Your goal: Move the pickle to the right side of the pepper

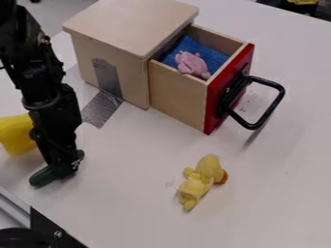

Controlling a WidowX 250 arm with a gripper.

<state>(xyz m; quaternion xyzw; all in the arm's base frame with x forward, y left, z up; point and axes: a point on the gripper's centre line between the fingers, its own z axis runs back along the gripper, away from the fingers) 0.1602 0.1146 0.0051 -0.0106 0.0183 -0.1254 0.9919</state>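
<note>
Pincer (67, 166) grasps dark green pickle (44, 177) near the tabletop's (136, 193) lower left edge

A pale wooden box (123, 24) stands at the upper middle, its drawer (174, 97) pulled out. The drawer has a red front (217, 104) with a black handle (279, 99) jutting over the tabletop; inside, a pink soft toy (192, 64) lies on a blue cloth (217, 57). Silver tape (103, 107) runs from the box's side down onto the tabletop. To the right of the pickle, well apart from it, lies a pale yellow plush duck (200, 181) with an orange bill. The black arm (48, 97) comes in from the upper left, between the box and a bright yellow thing (14, 135), probably the pepper.

The arm covers part of that yellow thing, and the picture's left edge cuts it off. The pincer hides the pickle's middle, and whether the pickle touches the tabletop is hard to tell. At the top right, a black and yellow thing (302, 4) is cut off; a black shape (26, 237) at the lower left is cut off too.

The pickle is elongated, with a rounded end. It lies slantwise across the pincer, that end pointing to the lower left, just below the yellow thing in the view.
</note>
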